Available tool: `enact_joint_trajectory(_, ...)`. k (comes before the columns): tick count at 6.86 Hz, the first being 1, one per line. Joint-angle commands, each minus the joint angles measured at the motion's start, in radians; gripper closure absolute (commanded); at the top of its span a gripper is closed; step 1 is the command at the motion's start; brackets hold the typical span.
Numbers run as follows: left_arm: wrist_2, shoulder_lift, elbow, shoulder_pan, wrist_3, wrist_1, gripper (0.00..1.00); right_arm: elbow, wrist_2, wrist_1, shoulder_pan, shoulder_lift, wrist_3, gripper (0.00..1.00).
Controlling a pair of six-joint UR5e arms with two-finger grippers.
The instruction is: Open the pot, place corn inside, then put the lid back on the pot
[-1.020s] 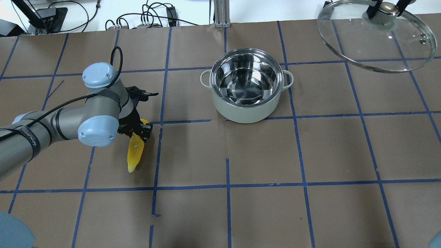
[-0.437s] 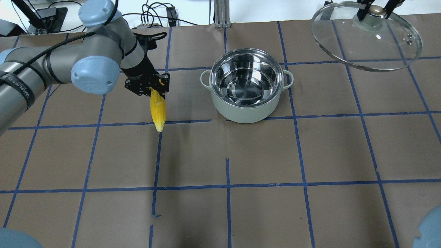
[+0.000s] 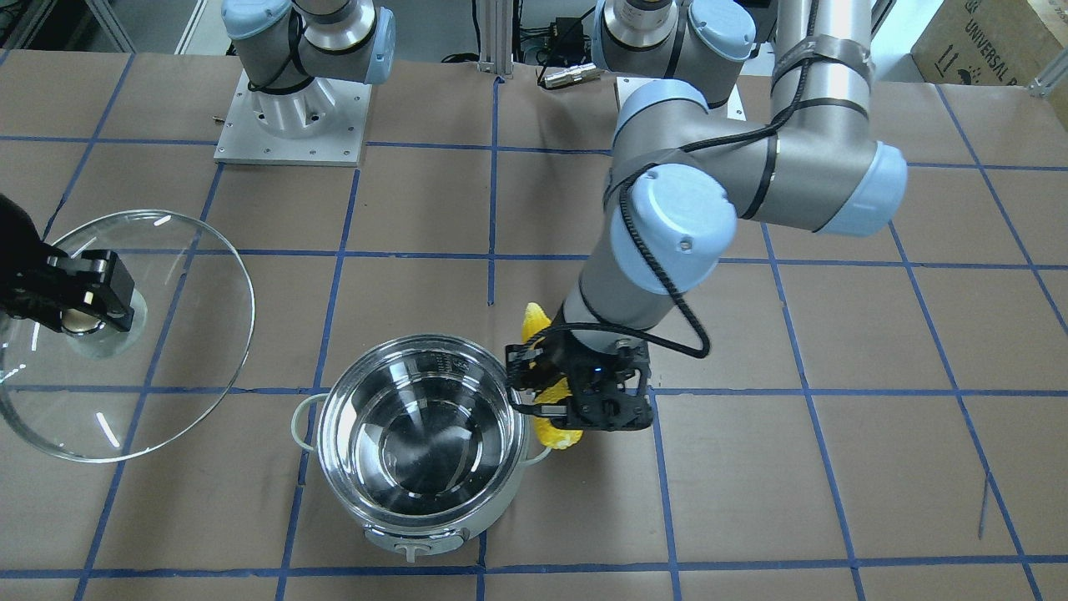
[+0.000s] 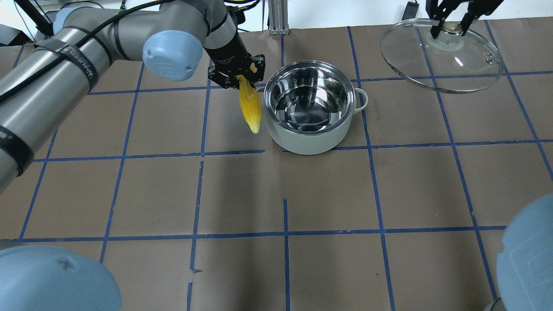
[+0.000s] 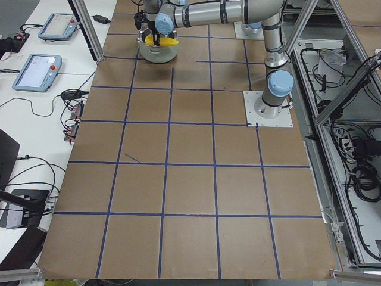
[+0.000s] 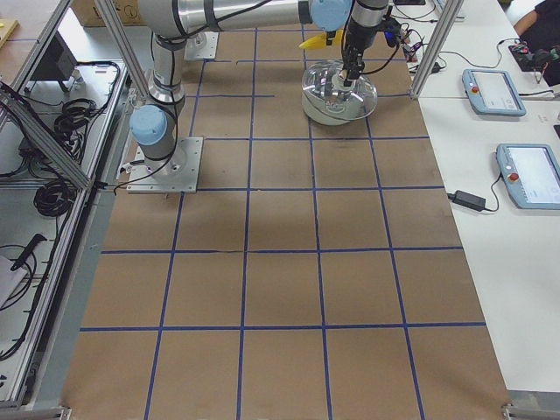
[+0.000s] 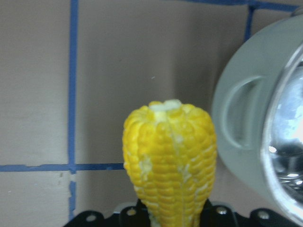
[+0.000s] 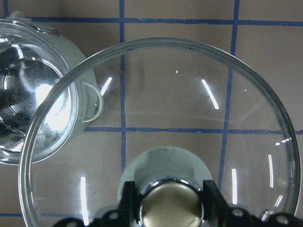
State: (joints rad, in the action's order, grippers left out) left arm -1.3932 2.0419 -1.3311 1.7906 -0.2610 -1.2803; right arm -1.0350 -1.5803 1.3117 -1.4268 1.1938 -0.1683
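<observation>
Left gripper (image 4: 240, 79) hangs just beside the open pot (image 4: 302, 140), which stands midway along the counter's (image 4: 389, 185) far edge, while the right gripper (image 4: 449, 26) grasps the lid (image 4: 440, 65) aloft toward the far right corner. Clenched on the corn (image 4: 251, 108), whose tip slants outside the rim, the left one should clear the rim, centre over the pot, then lower before releasing, so it lands gently.

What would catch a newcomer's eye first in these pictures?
The bright yellow corn, held in the left gripper right beside the pot. Next come the open, empty, shiny pot at mid-table and the glass lid, held by its knob in the right gripper, off to the robot's right.
</observation>
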Motion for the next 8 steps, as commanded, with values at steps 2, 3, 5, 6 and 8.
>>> enact_joint_trajectory(2, -0.026, 0.142, 0.195, 0.108, -0.024, -0.040, 0.75, 0.007, -0.003, 0.015, 0.002, -0.028, 0.001, 0.71)
enact_joint_trajectory(3, -0.039, 0.180, 0.217, 0.118, -0.024, -0.030, 0.75, 0.009, -0.004, 0.023, 0.003, -0.031, 0.001, 0.71)
enact_joint_trajectory(5, -0.073, 0.230, 0.259, 0.138, -0.018, -0.021, 0.74, 0.007, -0.004, 0.027, 0.003, -0.034, 0.000, 0.71)
enact_joint_trajectory(6, -0.076, 0.254, 0.265, 0.139, -0.020, -0.021, 0.55, 0.007, -0.004, 0.027, 0.003, -0.033, 0.000, 0.71)
enact_joint_trajectory(8, -0.119, 0.281, 0.262, 0.139, -0.027, 0.010, 0.03, 0.007, -0.004, 0.029, 0.003, -0.034, -0.002, 0.71)
